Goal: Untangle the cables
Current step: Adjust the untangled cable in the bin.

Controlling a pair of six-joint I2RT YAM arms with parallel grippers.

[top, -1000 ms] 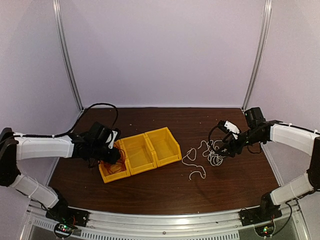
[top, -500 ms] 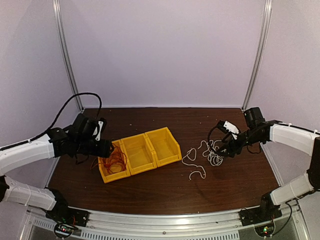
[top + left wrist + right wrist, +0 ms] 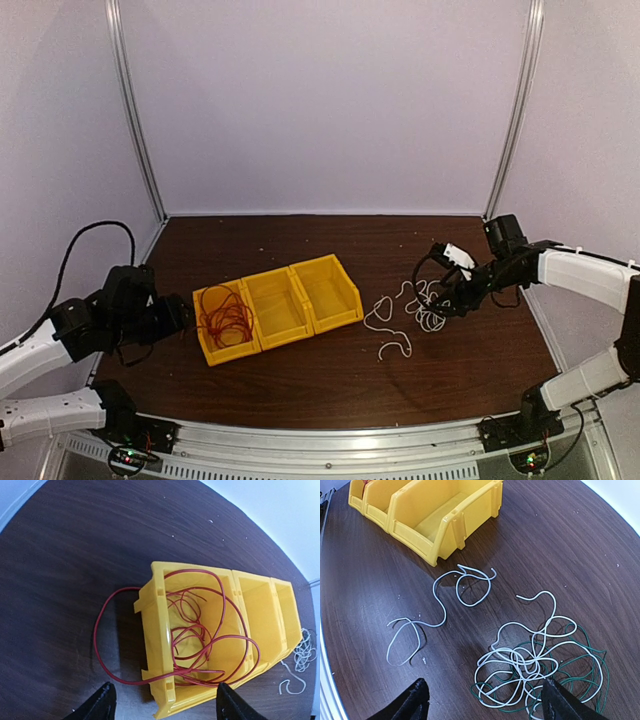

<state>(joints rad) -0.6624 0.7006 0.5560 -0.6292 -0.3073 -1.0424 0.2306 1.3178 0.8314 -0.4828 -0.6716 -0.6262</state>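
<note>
A red cable [image 3: 225, 315] lies coiled in the leftmost yellow bin [image 3: 205, 345]. In the left wrist view one loop of the red cable [image 3: 100, 640] hangs over the bin wall [image 3: 157, 630] onto the table. My left gripper [image 3: 185, 315] [image 3: 165, 702] is open and empty, just left of that bin. White cables [image 3: 535, 655] lie tangled with a dark green one [image 3: 592, 680] under my right gripper [image 3: 447, 300] [image 3: 485, 697], which hovers open and empty. A separate white strand [image 3: 440, 605] lies between the tangle and the bins.
Three joined yellow bins [image 3: 300, 290] stand on the dark wooden table, and the middle and right ones hold nothing. The right bin [image 3: 445, 525] is near the loose white strand. The strand's other end lies nearer the front.
My left gripper has opened and let go of the red cable, which now lies in the bin. The left arm drew back to the left. The right arm has barely moved.
</note>
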